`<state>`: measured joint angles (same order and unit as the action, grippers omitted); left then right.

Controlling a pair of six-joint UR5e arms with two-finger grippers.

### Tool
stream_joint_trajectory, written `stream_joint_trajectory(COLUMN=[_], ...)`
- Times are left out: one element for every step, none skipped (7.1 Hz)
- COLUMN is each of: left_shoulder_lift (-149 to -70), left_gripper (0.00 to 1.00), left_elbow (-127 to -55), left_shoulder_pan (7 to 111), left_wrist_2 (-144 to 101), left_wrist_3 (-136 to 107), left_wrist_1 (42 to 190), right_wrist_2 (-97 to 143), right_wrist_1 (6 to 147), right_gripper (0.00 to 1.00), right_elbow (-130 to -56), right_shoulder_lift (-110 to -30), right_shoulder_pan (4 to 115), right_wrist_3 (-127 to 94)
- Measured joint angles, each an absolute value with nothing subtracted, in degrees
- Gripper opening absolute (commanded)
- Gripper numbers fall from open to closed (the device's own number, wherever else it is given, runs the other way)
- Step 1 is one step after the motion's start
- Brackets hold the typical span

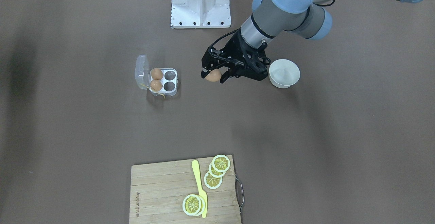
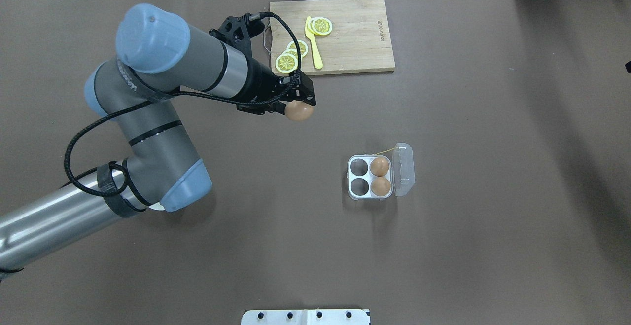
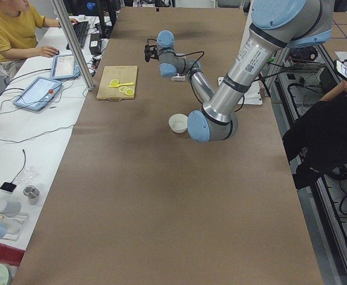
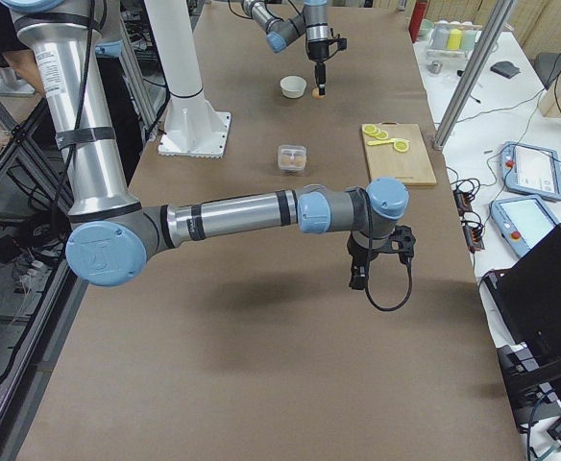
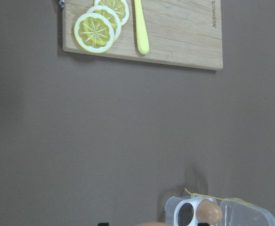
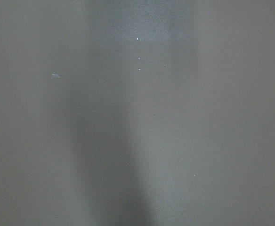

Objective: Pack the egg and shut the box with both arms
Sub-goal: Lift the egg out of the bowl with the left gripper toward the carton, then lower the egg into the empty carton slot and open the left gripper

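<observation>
My left gripper (image 1: 213, 75) is shut on a light-brown egg (image 1: 213, 76) and holds it above the table, apart from the box; both also show in the overhead view (image 2: 298, 111). The clear box (image 1: 175, 81) lies open with its lid (image 1: 141, 71) folded back. Two eggs (image 2: 380, 166) fill the cells by the lid, and the two cells toward my left gripper are empty. My right gripper (image 4: 359, 279) shows only in the exterior right view, above bare table, and it is open.
An empty white bowl (image 1: 284, 73) stands just beside my left wrist. A wooden cutting board (image 2: 355, 44) with lemon slices (image 2: 286, 62) and a yellow knife (image 2: 313, 44) lies at the far edge. The white base block (image 1: 200, 3) is at the robot's side.
</observation>
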<state>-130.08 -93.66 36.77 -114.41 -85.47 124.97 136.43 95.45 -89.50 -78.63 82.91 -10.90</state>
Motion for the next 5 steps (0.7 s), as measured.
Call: stream_joint_trajectory(left_shoulder_lift=[-131.00,-131.62,-132.18,-132.88,-133.37], left_gripper=[0.57,0.57,0.57,0.57,0.57], left_elbow=[-92.78,-91.81,-90.65,-89.56,-88.93], left_shoulder_pan=[34.03,31.62,29.87,28.50,27.16], left_wrist_2=[-109.16,-104.09,-100.24,-97.16,-94.19], left_wrist_3=[-87.99,-90.59,-92.97,-94.93,-96.17], left_wrist_1=[126.64,128.73,130.65,131.64,132.04], right_wrist_2=[136.47,136.48,136.49,136.49,136.49], right_wrist_1=[95.45,95.45,95.45,95.45,95.45], right_gripper=[1.00,1.00,1.00,1.00,1.00], right_elbow=[-89.58,-89.71,-89.84,-89.91,-89.95], right_shoulder_lift=[-78.73,-78.85,-78.89,-78.94,-78.98], right_shoulder_pan=[82.94,83.04,83.17,83.29,83.38], right_wrist_3=[-10.90,-10.90,-10.90,-10.90,-10.90])
